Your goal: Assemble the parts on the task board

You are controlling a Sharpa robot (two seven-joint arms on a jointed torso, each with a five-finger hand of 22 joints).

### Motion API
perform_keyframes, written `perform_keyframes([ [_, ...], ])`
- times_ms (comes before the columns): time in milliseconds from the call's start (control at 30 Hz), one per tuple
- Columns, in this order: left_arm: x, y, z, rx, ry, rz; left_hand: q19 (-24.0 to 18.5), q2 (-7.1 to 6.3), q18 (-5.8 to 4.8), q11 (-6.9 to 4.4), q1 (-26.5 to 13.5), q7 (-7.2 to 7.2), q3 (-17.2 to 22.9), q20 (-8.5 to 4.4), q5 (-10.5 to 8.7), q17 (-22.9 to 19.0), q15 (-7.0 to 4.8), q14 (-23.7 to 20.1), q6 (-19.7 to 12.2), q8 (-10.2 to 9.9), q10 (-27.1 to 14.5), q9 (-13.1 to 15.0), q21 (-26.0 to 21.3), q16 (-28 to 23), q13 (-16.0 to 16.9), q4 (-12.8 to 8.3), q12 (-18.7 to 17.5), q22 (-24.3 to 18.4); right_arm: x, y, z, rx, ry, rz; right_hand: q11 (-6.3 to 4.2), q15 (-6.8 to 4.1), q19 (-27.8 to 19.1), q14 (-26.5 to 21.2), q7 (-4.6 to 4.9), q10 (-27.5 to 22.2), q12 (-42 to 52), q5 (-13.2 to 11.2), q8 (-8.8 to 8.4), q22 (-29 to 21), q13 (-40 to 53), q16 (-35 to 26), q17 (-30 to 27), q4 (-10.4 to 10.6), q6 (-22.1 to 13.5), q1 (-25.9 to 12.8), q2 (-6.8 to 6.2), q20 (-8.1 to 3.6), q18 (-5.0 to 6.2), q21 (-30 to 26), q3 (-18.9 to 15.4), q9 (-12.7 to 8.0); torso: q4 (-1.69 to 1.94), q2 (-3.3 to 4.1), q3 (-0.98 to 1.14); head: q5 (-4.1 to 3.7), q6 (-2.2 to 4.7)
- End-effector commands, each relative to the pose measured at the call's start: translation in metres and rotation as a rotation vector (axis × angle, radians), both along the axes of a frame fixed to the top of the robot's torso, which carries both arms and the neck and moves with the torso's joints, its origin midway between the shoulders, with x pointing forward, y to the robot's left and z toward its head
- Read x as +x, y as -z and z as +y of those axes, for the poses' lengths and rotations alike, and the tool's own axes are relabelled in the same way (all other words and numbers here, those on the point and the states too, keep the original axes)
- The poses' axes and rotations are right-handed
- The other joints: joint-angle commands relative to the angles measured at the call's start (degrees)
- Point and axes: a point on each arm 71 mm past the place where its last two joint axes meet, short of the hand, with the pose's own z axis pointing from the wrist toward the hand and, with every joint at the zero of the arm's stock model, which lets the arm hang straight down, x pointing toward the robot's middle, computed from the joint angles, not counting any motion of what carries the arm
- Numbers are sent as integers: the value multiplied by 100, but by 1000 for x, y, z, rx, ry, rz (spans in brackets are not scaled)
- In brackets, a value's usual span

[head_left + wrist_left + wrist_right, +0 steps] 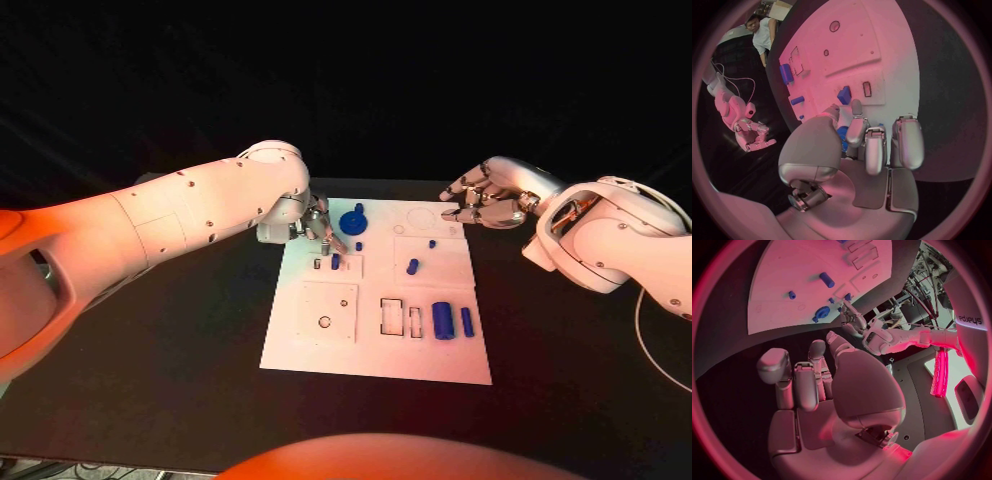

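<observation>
White task board centre frame | left hand fingers curled beside blue round part, grip unclear | right hand empty, curled | advise: align upright before pressing.

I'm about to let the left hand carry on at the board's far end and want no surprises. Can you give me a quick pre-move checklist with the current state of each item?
1. Left hand is over the task board, at its far left corner beside the round blue part: ok.
2. Left hand holds a part: cannot tell; the left wrist view shows blue behind the fingers, but no clear grip.
3. Right hand is out of the way, at the board's far right corner: ok.
4. Right hand holds nothing, fingers curled in: ok.
5. Two blue cylinders lie on the near right part of the board, away from both hands: ok.
</observation>
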Motion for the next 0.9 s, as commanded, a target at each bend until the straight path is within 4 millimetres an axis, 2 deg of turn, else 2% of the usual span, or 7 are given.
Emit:
perform_keyframes([
  [33,-1,2,-3,-8,25,22,39,71,7,-11,10,2,-40,-16,11,1508,-20,613,42,-11,35,-10,21,14,3,-9,3,295,0,1,1,-9,-7,7,-4,1,-41,275,10,-2,-1,30,35,-1,6,-19,8,20,-50,62,13,10,50,-28,10,-7,1,-1,0,3,-7],
  [900,-1,8,-8,2,45,53,49,138,3,-35,208,-22,-60,-39,18,1508,-42,613,85,15,49,-46,30,14,3,-67,8,316,0,2,3,-11,-12,13,-3,1,-42,276,10,5,11,44,37,-4,15,-18,11,27,-49,63,15,10,50,-30,14,-7,0,-5,2,-14,-45],
])
